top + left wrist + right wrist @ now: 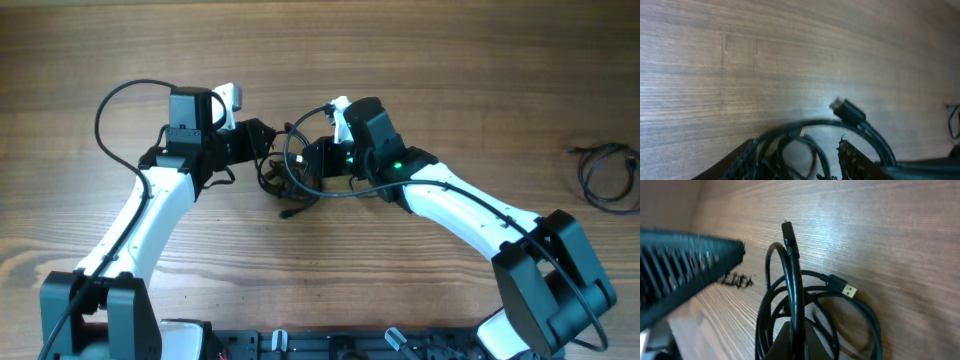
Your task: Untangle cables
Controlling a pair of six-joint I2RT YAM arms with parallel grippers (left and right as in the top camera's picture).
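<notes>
Above the centre of tabletop (420,60): the cables (290,180) are hanging in a small black knot, both arms converging on it from either side. A second coil (605,172) is sitting well apart at the far right edge, untouched.

Right claw (792,337): closed tight, pinching one cord (792,280) and holding it up so that its black plug tip (788,230) is pointing away from the wrist. Loose loops are hanging around the grip, and a gold-tipped plug (849,290) is hanging in the air just beside them.

Left claw (797,150): standing about half open, straddling several loops. No squeeze on any of them is showing. A black plug (847,111) is sticking up just beyond its fingers (747,160).

Judgement on the step: separating one strand from the knot.
- The left claw should be closing on a single loop, not the bundle.
- Choose a loop other than the pinched cord, otherwise pulling only tightens it.
- Draw the two claws apart slowly and low over the wood, watching that plug ends are sliding through the loops rather than snagging.
</notes>
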